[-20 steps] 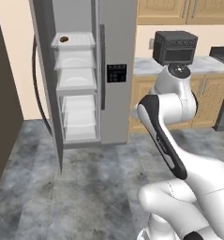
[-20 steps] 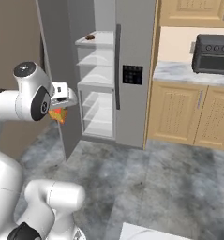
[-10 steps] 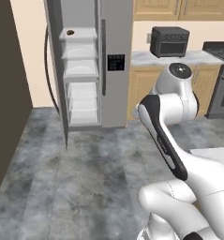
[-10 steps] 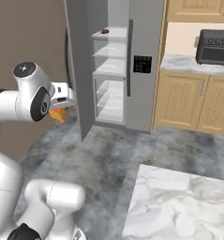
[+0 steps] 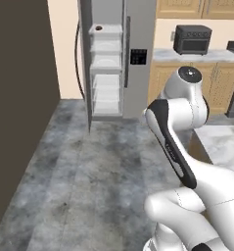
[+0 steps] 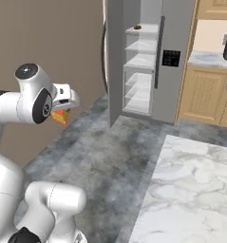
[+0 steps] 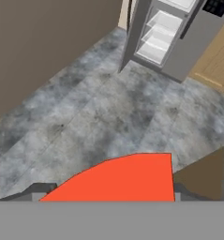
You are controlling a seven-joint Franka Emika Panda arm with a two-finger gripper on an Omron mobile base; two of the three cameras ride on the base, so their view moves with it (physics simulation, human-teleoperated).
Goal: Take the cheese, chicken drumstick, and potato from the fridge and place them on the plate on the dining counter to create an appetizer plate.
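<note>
Status: my jaws are clamped on the cheese [image 7: 127, 178], carried above the floor [image 7: 108, 112] and not yet plated. A dark item [image 5: 98, 28] sits on the top shelf of the open fridge [image 6: 155, 57], at 12 o'clock. The marble tabletop [image 6: 191, 190] lies at 4 o'clock in the right base view. Two items remain, I judge.

Even, shadowless rendered light; soft, low-resolution views without glare.
</note>
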